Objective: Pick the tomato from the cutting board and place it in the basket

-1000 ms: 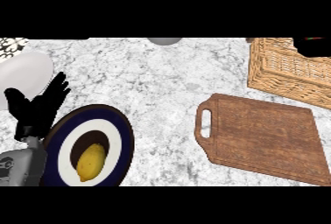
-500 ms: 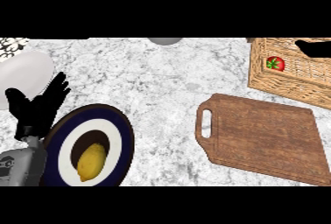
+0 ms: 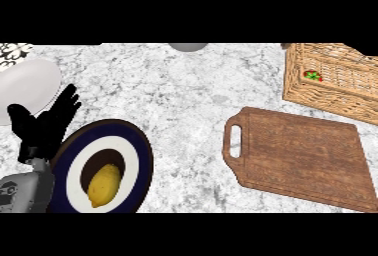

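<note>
The tomato (image 3: 313, 75), red with a green top, lies inside the wicker basket (image 3: 339, 95) at the far right, against its left wall. Nothing lies on the wooden cutting board (image 3: 303, 160) in front of the basket. A small dark part of my right hand (image 3: 365, 48) shows at the top right corner, above the basket's far rim and apart from the tomato. My left hand (image 3: 44, 125) rests open at the left edge, fingers up, beside a dark blue plate.
A dark blue and white plate (image 3: 136, 150) holds a yellow lemon (image 3: 103, 185) at the lower left. A white plate (image 3: 26, 90) lies behind my left hand. A grey bowl (image 3: 188, 46) sits at the far edge, and a patterned item (image 3: 15, 50) at the top left.
The tomato came into view in the basket half a second ago and stays there. My right hand has pulled back up and right from over the basket. The left hand has not moved.
</note>
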{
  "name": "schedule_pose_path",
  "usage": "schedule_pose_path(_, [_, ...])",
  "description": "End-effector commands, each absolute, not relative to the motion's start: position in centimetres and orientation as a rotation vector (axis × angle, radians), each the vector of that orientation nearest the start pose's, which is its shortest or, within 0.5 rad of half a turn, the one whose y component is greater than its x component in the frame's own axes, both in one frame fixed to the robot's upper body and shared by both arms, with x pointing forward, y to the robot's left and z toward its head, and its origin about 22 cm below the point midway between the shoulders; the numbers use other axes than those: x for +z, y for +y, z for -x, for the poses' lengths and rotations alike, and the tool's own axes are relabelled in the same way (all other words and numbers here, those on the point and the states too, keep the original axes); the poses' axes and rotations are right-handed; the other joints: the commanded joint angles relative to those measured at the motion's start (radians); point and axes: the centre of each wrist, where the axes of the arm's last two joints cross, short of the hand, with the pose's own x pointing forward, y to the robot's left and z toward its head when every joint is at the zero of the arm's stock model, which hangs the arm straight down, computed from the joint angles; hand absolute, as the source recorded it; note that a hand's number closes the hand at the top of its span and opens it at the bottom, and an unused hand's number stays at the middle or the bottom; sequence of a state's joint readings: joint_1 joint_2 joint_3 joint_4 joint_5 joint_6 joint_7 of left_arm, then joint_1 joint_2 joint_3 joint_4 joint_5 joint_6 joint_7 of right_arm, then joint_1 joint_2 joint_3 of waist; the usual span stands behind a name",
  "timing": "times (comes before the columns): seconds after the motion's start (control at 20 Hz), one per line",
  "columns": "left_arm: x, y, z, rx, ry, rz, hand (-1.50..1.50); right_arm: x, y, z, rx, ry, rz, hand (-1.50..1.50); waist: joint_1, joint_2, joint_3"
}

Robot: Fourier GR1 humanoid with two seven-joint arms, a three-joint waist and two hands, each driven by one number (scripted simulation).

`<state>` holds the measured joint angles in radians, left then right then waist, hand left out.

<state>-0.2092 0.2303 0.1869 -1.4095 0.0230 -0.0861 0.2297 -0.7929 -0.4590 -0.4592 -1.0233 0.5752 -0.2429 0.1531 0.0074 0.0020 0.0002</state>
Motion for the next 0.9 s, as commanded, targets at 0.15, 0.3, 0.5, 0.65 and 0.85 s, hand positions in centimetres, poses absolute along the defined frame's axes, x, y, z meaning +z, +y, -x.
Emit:
schedule_pose_path(0.15, [4.6, 32.3, -29.3, -0.073, -1.389, -0.212, 0.00, 20.4, -41.9, -36.8, -0.433, -1.644, 0.987, -1.50, -0.015, -0.003, 0.001])
schedule_pose_path(0.3, [2.7, 32.1, -28.2, -0.047, -1.381, -0.207, 0.00, 22.3, -46.9, -33.5, -0.523, -1.642, 0.928, -1.50, -0.022, -0.004, 0.000])
schedule_pose_path(0.5, [4.5, 33.1, -28.5, -0.050, -1.391, -0.229, 0.00, 20.7, -52.2, -28.7, -0.481, -1.610, 0.891, -1.50, -0.022, -0.005, 0.001])
schedule_pose_path(0.65, [4.5, 31.7, -29.2, -0.074, -1.385, -0.198, 0.00, 21.5, -55.5, -26.1, -0.443, -1.605, 0.836, -1.50, -0.019, -0.003, 0.001])
schedule_pose_path(0.85, [4.0, 32.2, -29.0, -0.061, -1.372, -0.201, 0.00, 21.5, -59.2, -21.3, -0.338, -1.582, 0.808, -1.50, -0.021, -0.002, 0.001])
